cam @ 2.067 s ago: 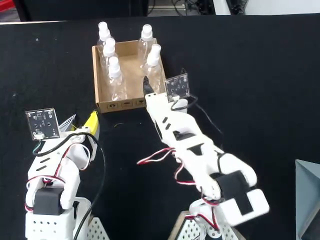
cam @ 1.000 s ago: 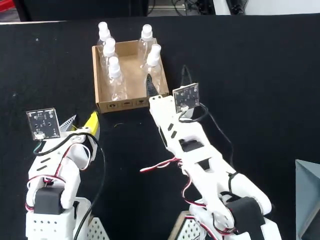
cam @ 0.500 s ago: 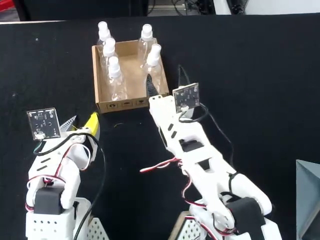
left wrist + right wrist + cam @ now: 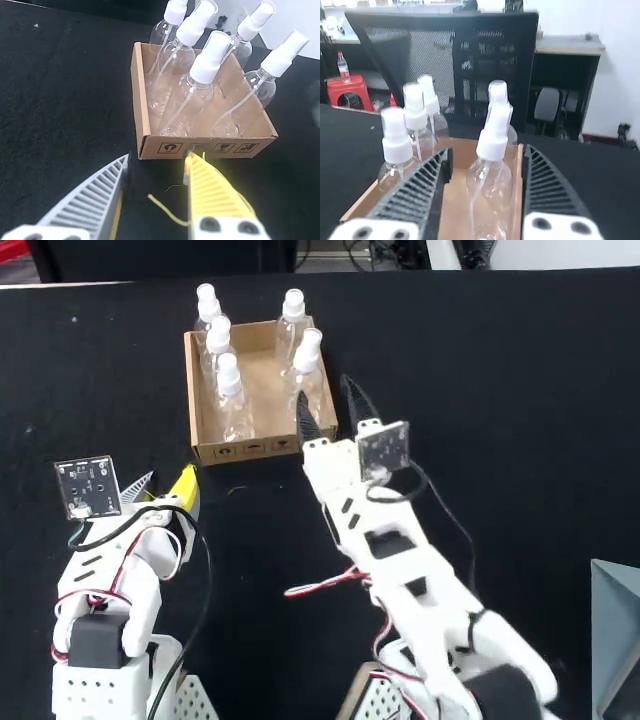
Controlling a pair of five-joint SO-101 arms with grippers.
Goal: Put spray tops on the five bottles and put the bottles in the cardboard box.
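While the five bottles (image 4: 228,390) stand in the cardboard box (image 4: 250,448) with their spray tops (image 4: 229,364) on, the right gripper (image 4: 330,412) is partly open and empty at the box's near right corner.
The nearest bottle (image 4: 489,172) lies straight ahead of this gripper, upright, its long axis vertical. The right wall of the box seems to pass between the jaws, one finger over the inside and one outside. The left gripper (image 4: 157,159) is also partly open and empty, short of the front wall and farther from that bottle. I judge the right arm should draw straight back, so that no finger catches the bottle or the wall.
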